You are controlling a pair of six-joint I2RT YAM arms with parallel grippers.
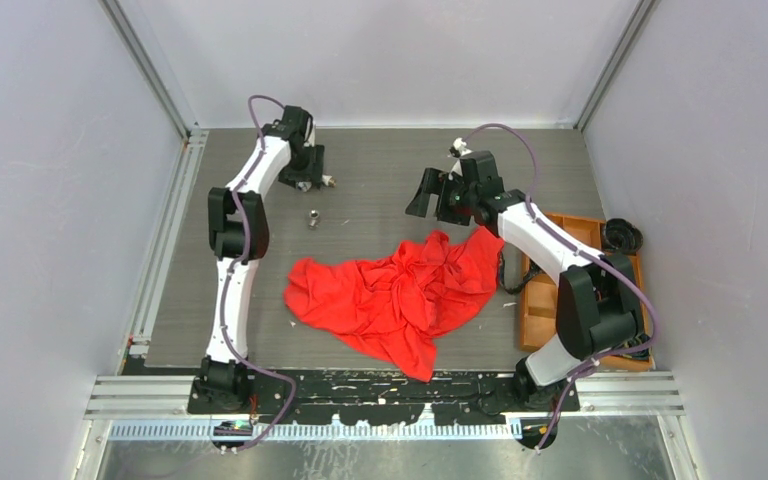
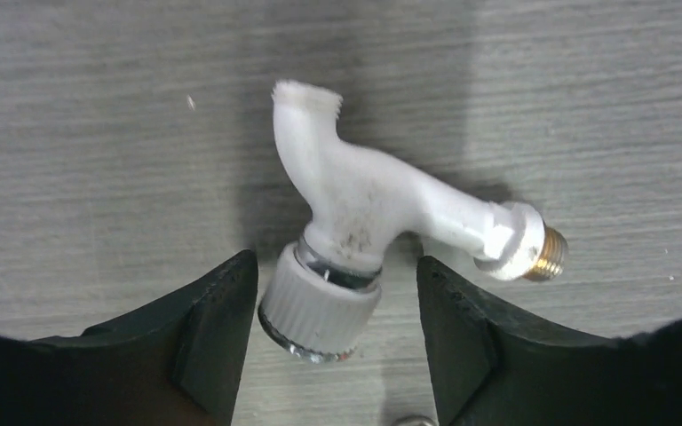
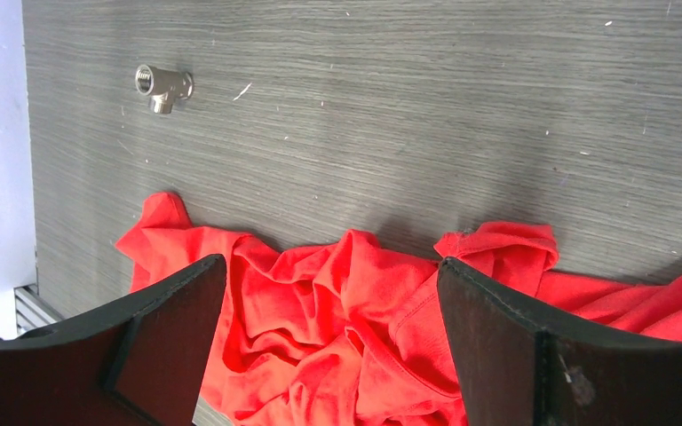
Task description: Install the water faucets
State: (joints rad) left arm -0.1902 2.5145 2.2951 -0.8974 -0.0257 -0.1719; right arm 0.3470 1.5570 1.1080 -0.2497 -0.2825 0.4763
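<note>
**Left fingers straddle the tap's knob; right arm idle over the cloth**

Top view: my left gripper (image 1: 305, 180) is down at the far side of the table (image 1: 380, 150), with the white tap (image 1: 328, 182) right at its fingers. The grey fitting (image 1: 313, 217) sits just nearer me, apart from both. The right gripper (image 1: 425, 200) hangs at the far edge of the red cloth (image 1: 390, 290), farther from the tap.

Left wrist: the jaws stand apart either side of the ribbed knob (image 2: 320, 306). One finger is almost against it and there is a clear gap at the other, so nothing is pinched yet. The tap lies flat, its body running crosswise to the threaded tip (image 2: 549, 253), its spout pointing away from the fingers.

Right wrist: the jaws are wide apart and empty above the cloth, and the fitting (image 3: 162, 84) lies well off at upper left.

I judge the pick belongs to the left arm.
</note>
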